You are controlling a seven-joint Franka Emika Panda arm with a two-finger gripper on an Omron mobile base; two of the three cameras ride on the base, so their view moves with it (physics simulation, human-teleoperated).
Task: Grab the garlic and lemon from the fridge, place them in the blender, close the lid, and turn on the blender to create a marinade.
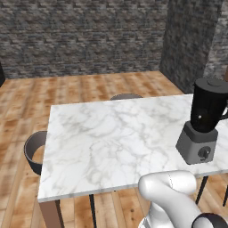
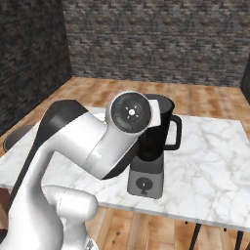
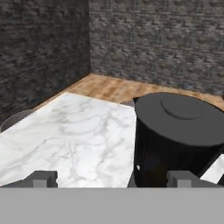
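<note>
Your gripper (image 3: 111, 178) is spread wide and carries nothing: the two finger tips (image 3: 41, 178) stand far apart at the bottom of the hand view with only marble and blender between them.

The blender (image 1: 203, 121) sits on the marble table (image 1: 111, 138) near its right end in the left base view, black jar upright on the grey base (image 1: 197, 144). In the hand view the jar lies just ahead of the fingers and off toward the right-hand tip, not centred in the gap. The lid (image 3: 186, 114) looks already seated on the jar's top, a flat dark disc with a raised centre, so the closing step appears done.

What is left, by my reading, is the knob (image 1: 204, 153). It faces out from the front of the base, low down, below the jar's long upright axis. From where your fingers are, the knob lies down and forward, under the line the hand camera is looking along. In the right base view the arm's own joint covers much of the jar (image 2: 163, 128), while the knob (image 2: 143, 184) shows beneath it. Expect to drop the hand and bring the tips in level with that dial.
</note>
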